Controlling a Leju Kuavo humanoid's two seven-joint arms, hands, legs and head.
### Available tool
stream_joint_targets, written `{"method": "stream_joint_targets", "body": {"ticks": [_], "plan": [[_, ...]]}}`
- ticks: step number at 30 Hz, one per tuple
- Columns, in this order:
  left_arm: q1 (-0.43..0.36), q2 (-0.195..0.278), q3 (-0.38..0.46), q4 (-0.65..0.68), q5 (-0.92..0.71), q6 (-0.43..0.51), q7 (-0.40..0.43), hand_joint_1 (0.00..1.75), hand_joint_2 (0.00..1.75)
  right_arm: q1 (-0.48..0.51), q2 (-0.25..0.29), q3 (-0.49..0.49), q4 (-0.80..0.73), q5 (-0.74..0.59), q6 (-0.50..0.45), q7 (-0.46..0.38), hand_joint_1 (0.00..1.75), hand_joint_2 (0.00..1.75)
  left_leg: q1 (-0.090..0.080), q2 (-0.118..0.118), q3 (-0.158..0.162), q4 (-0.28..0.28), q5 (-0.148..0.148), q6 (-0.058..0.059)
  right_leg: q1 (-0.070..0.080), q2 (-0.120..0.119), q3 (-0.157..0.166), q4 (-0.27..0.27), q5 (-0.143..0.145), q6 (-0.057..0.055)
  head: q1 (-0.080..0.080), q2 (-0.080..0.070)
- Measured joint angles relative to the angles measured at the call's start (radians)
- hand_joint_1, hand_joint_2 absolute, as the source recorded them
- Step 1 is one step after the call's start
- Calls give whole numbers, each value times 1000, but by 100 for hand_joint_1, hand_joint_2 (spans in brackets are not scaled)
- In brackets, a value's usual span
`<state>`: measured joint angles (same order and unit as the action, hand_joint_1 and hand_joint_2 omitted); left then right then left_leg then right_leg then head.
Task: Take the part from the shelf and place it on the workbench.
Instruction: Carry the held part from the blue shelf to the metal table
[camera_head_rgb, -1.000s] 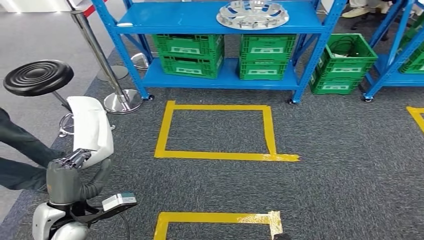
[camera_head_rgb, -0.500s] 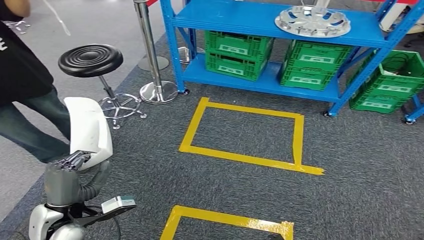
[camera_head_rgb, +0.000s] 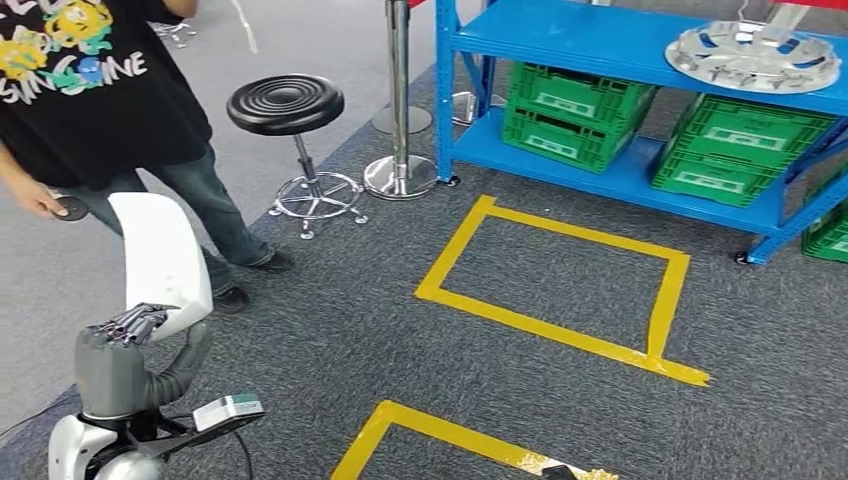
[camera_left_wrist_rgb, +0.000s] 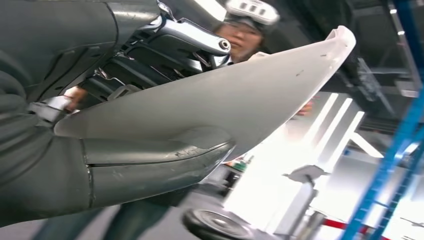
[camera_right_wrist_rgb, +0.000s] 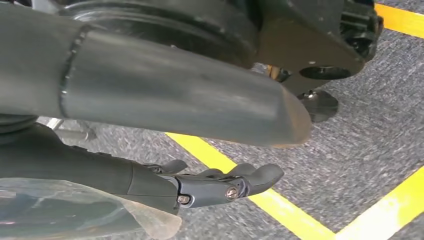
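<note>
Honestly, with the left hand (camera_head_rgb: 128, 330) clamped on just the part's (camera_head_rgb: 160, 262) bottom edge and the right hand (camera_right_wrist_rgb: 220, 182) hanging loose and empty, that part could tip out near the person (camera_head_rgb: 120, 110).

"What sort of place is this?"

"A workshop or factory training floor. A blue steel shelving rack (camera_head_rgb: 640, 60) on castors holds green plastic crates (camera_head_rgb: 575, 105) with labels, and a silver wheel cover (camera_head_rgb: 755, 55) lies on its top shelf."

"And the floor?"

"Grey carpet (camera_head_rgb: 330, 330) marked with yellow tape rectangles (camera_head_rgb: 560, 290), the kind that set out standing or parking zones. A chrome barrier post (camera_head_rgb: 400, 100) stands on its round base just beside the rack, and a black round work stool (camera_head_rgb: 287, 105) stands near it. A person (camera_head_rgb: 110, 110) in a black printed T-shirt and jeans stands at the carpet's edge."
</note>
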<state>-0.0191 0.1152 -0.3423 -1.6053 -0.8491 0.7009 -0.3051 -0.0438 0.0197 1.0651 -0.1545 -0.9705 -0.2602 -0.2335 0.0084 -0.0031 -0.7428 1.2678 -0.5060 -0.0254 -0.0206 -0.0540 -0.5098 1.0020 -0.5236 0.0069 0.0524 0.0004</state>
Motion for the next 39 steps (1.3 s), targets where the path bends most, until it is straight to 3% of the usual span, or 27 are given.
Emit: {"method": "stream_joint_targets", "body": {"ticks": [2,4,5,7,9,11,13,14,15,16,18,20,22,23,25,27,29,30,31,33,35,37,38,39], "plan": [[0,0,4,-2,1,0,-3,175,175,-2,1,0,0,0,0,0,0,0,-3,34,75,-133,56,4,1,-25,7,-1,-7,7,0,0],[-1,-2,8,-7,1,0,-10,175,175,-5,1,0,0,0,0,0,0,0,-12,65,123,-224,75,19,6,-45,13,0,-15,19,0,0],[-1,-3,10,-8,2,0,-12,175,175,-5,1,0,0,0,-1,0,0,0,-16,68,126,-234,69,27,8,-54,16,-2,-18,25,0,0],[2,-5,15,-11,3,0,-15,175,175,-8,1,0,0,0,-1,0,0,0,-16,45,124,-238,71,41,7,-67,20,-5,-23,36,1,0],[3,-6,20,-14,4,0,-16,175,175,-10,2,0,0,0,-2,0,0,0,-13,24,125,-243,73,55,4,-30,8,26,-50,44,3,0],[2,-10,22,-17,4,0,-16,175,175,-8,2,0,0,0,-2,-1,0,0,-12,2,125,-245,74,65,3,29,-49,142,-109,44,9,0],[3,-13,22,-18,4,0,-17,175,175,-5,2,0,0,0,-3,0,0,0,-15,-23,125,-245,73,69,5,50,-122,273,-150,41,11,0],[4,-14,23,-18,4,0,-18,175,175,-3,2,0,0,1,-3,0,0,0,-17,-38,126,-245,73,70,7,52,-143,296,-144,38,10,0],[5,-15,23,-18,5,0,-20,175,175,-3,2,0,0,1,-3,0,0,0,-18,-53,127,-245,73,70,8,55,-144,279,-117,35,10,0],[5,-16,24,-18,6,0,-22,175,175,-3,2,1,0,2,-3,0,0,0,-19,-68,128,-245,73,70,9,63,-127,224,-76,31,10,0],[5,-18,27,-19,8,0,-25,175,175,-3,2,1,0,3,-2,0,0,0,-21,-95,129,-243,74,67,8,105,-73,86,-6,21,10,0],[4,-19,29,-20,9,0,-27,175,175,-4,2,1,0,4,-2,2,0,0,-20,-119,124,-240,77,59,8,133,-39,17,13,17,10,0],[7,-19,31,-22,9,0,-27,175,175,-5,2,2,0,5,-2,3,0,0,-17,-141,118,-241,82,47,8,115,-29,9,13,13,9,0],[8,-18,32,-23,9,0,-27,175,175,-6,1,3,0,6,-2,3,0,0,-18,-134,115,-237,79,42,7,103,-25,5,16,8,9,0],[7,-17,35,-26,9,0,-25,175,175,-6,1,6,0,7,-3,3,0,0,-20,-83,92,-184,46,31,4,75,-18,-4,19,-2,4,0],[4,-18,36,-27,8,0,-20,175,175,-4,0,8,0,7,-3,4,0,0,-14,-26,36,-65,-13,20,7,46,-13,-5,16,-7,0,0],[4,-18,37,-26,8,0,-16,175,175,-3,0,10,0,8,-2,5,0,0,-5,-9,-5,21,-37,13,8,15,-10,-5,12,-7,-1,0],[5,-18,37,-26,8,0,-15,175,175,-3,0,11,0,9,-2,6,0,0,-2,-5,-1,14,-22,11,8,1,-8,-5,9,-6,-1,0],[6,-18,38,-26,8,0,-15,175,175,-4,1,12,0,9,-2,6,0,0,0,2,22,-30,8,11,8,-13,-4,-5,6,-3,-1,0],[5,-18,40,-27,8,0,-14,175,175,-5,1,14,0,10,-2,6,0,0,-6,50,90,-160,60,15,11,-35,4,-4,-2,4,-2,0],[3,-18,41,-28,8,0,-14,175,175,-6,1,15,0,11,-3,6,0,0,-16,90,123,-229,69,29,17,-57,10,-5,-11,15,-1,0],[4,-17,42,-29,9,0,-14,175,175,-8,1,16,0,11,-3,7,0,0,-21,76,122,-235,64,45,20,-82,18,-9,-17,25,0,0],[6,-16,43,-31,9,0,-14,175,175,-10,1,16,0,11,-3,8,0,0,-21,62,124,-238,65,51,18,-82,20,-7,-24,31,2,0],[6,-16,44,-33,10,0,-15,175,175,-12,2,16,0,11,-3,9,0,0,-19,49,125,-242,67,58,16,-63,16,7,-37,35,3,0]]}}
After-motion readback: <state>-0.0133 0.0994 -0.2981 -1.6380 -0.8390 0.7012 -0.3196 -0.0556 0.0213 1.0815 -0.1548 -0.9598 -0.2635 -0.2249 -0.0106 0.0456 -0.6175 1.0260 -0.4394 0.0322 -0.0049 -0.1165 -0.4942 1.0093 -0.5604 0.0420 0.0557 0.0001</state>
